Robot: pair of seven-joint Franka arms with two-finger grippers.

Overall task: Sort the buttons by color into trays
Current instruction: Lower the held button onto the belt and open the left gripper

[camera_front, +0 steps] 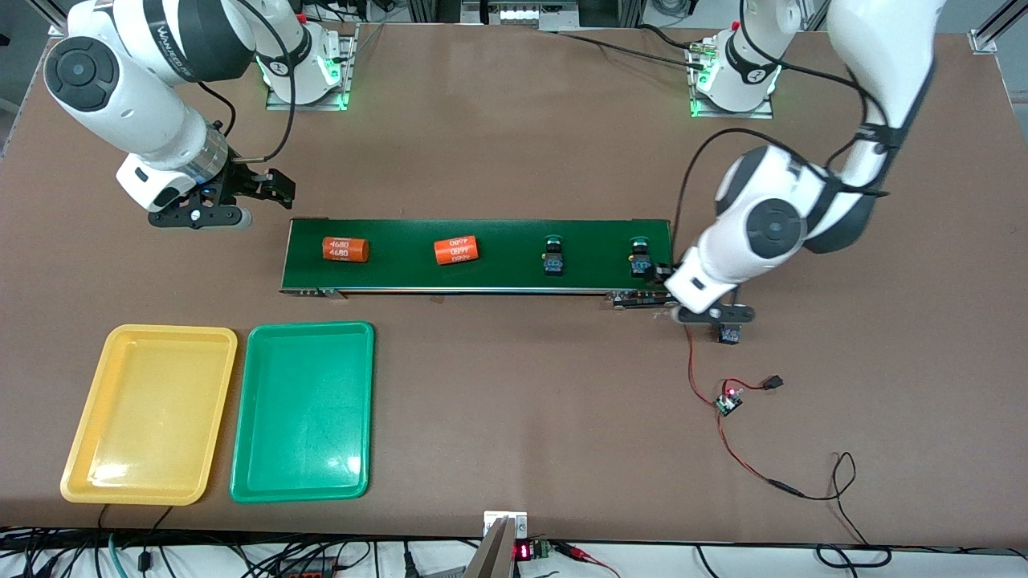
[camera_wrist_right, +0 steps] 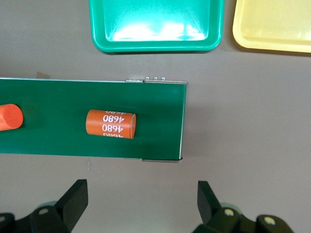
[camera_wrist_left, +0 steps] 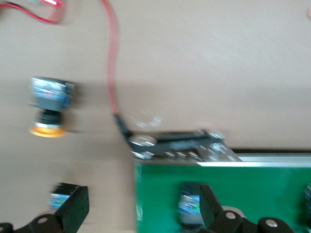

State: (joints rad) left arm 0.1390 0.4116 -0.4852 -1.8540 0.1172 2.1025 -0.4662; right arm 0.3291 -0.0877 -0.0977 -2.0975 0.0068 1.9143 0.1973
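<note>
Bench (camera_front: 514,144): brown; conveyor belt (camera_front: 498,273): dark green; two cylinders (camera_front: 345,249): orange, white "4680" print; trays: one yellow (camera_front: 120,474), one green (camera_front: 265,482); buttons: black bodies, one visible yellow-orange cap (camera_wrist_left: 46,130), two green caps (camera_front: 552,239); wires (camera_front: 699,377): red.

We read the clock with twelve toward the robots' bases. The surface (camera_front: 522,385) lies bare at six o'clock, so passage there is wide. The belt (camera_front: 482,277) bars the centre; on it two orange cylinders (camera_front: 345,249) (camera_front: 456,250) and two green-capped buttons (camera_front: 553,255) (camera_front: 640,257) stand well apart, with gaps between them. At its three o'clock end the left pincer (camera_front: 711,313), fingers spread, crowds the corner, a yellow-capped button (camera_front: 729,335) just beside it. Toward five o'clock a circuit board (camera_front: 729,404) and red wires (camera_front: 699,377) clutter the way. The yellow tray (camera_front: 88,449) and green tray (camera_front: 241,449) fill seven o'clock. The right pincer (camera_front: 265,186), open, hangs at ten o'clock, clear of the belt.
</note>
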